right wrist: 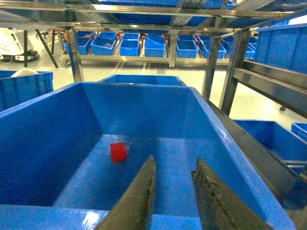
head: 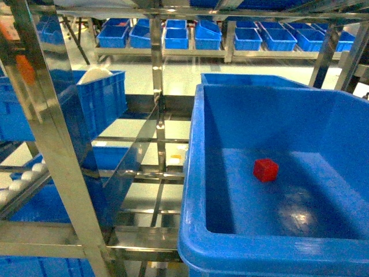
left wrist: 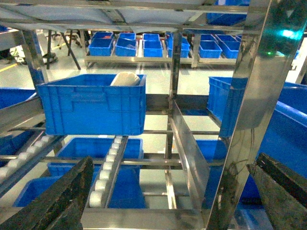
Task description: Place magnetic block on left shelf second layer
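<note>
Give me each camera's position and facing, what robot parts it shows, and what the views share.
Head: high on the robot, slanting down into the big blue tub with the red cube; no robot parts visible.
Left wrist: behind the open left claw, facing the steel racking and a blue crate.
Right wrist: behind the right claw, fingers slightly apart, looking into the tub at the cube.
Shared: head and right wrist both show cube and tub; all three show the far row of blue bins.

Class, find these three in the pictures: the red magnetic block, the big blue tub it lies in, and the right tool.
magnetic block (head: 266, 169), head view, on its front face.
big blue tub (head: 195, 190), head view, on its left wall.
right tool (right wrist: 175, 187), right wrist view, midway between its two fingertips.
</note>
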### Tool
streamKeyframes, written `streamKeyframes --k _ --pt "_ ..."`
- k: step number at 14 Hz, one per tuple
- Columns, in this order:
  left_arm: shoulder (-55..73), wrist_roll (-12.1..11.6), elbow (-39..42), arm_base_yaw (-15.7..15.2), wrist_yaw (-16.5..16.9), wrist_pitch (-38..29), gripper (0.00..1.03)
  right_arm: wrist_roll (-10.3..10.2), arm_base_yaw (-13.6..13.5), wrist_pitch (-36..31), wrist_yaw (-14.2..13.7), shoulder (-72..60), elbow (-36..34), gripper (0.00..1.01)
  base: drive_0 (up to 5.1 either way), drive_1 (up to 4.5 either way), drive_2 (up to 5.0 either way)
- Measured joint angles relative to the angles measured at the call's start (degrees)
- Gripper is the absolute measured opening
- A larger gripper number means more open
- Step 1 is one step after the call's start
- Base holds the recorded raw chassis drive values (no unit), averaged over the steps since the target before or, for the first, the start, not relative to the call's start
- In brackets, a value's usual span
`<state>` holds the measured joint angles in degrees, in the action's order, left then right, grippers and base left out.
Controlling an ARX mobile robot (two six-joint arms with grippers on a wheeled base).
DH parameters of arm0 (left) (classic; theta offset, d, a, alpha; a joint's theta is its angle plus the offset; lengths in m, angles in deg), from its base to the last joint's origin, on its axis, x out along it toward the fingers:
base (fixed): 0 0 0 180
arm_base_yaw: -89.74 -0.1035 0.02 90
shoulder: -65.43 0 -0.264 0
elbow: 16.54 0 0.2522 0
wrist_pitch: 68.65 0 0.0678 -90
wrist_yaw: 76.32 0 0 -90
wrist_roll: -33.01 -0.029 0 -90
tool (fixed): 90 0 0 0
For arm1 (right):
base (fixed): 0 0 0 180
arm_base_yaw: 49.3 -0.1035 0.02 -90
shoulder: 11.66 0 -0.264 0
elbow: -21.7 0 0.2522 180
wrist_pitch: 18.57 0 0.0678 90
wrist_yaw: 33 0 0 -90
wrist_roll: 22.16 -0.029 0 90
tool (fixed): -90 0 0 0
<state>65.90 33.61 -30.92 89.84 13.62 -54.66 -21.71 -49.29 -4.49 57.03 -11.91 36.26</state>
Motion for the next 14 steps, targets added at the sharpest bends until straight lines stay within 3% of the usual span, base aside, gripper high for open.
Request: streamKeyframes --k 2,6,9,14 --pt "0.0 0.0 0.0 0.0 0.0 0.0 0.98 0.0 0.0 -0.1 0.0 0.0 0.0 0.44 0.0 0.0 0.0" --pt "0.0 0.0 0.0 0.0 0.0 0.0 0.98 0.0 0.0 -0.1 0.0 0.0 0.0 0.57 0.0 0.0 0.0" --pt "0.0 0.0 0.0 0.0 0.0 0.0 0.98 0.0 0.0 -0.1 0.0 0.0 0.0 0.97 0.0 0.0 0.0" --pt "0.0 0.0 0.0 0.0 0.0 0.0 0.98 0.0 0.0 -0.1 0.0 0.0 0.0 0.98 0.0 0.0 0.0"
